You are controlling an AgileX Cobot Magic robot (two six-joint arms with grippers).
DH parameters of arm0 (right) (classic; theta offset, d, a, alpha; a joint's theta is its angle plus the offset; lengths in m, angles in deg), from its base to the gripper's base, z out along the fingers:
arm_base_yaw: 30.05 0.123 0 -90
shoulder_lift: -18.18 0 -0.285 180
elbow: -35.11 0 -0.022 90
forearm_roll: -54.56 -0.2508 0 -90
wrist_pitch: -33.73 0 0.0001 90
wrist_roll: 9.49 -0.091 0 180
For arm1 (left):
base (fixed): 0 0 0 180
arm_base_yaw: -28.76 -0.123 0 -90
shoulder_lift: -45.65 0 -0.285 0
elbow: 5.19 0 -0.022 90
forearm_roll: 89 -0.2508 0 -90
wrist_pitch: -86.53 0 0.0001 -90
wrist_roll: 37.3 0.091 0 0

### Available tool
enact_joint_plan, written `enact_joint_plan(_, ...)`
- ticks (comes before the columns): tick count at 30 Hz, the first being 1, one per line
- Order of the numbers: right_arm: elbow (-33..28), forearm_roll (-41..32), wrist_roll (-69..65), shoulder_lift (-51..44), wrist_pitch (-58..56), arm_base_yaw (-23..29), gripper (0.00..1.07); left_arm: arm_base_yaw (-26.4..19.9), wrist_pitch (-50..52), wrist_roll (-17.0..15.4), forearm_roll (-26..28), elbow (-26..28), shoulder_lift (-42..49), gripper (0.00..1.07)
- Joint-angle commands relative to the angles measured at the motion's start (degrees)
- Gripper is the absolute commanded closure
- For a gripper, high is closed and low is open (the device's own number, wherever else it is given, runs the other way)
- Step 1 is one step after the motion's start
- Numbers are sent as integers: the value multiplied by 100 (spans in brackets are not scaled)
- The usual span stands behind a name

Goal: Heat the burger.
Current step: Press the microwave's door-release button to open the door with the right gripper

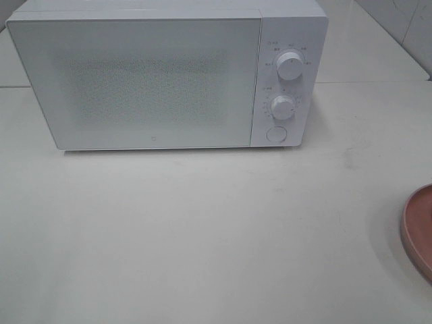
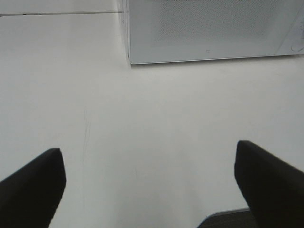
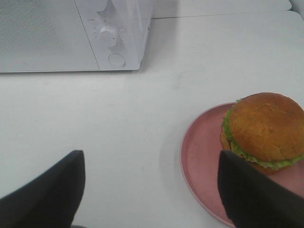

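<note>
Hovering above the table, my left gripper and right gripper both gape wide, empty. The burger sits on the plate, whose rim shows at the high view's lower right; the shut microwave fills its upper left.

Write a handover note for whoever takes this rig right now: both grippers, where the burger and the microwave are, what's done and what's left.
Left gripper: open, empty, over bare table in front of the microwave.
Right gripper: open, empty, close to the pink plate.
Burger: sits on the pink plate, on the table to the right of the microwave and nearer the front.
Microwave: door shut; nothing can be made out through it.
Done: nothing that shows; the burger is not yet picked up.
Left: open the door, put the burger inside, shut the door, set the knobs.
</note>
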Motion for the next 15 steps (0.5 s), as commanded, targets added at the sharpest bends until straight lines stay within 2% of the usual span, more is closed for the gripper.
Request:
enact_joint_plan(1, -11, -23, -40, -172, 74, -34, 32, 11, 11, -6, -23, -6, -6, 18)
enact_joint_plan(15, 0, 11, -17, -166, 97, -34, 32, 11, 11, -6, -23, -6, -6, 18)
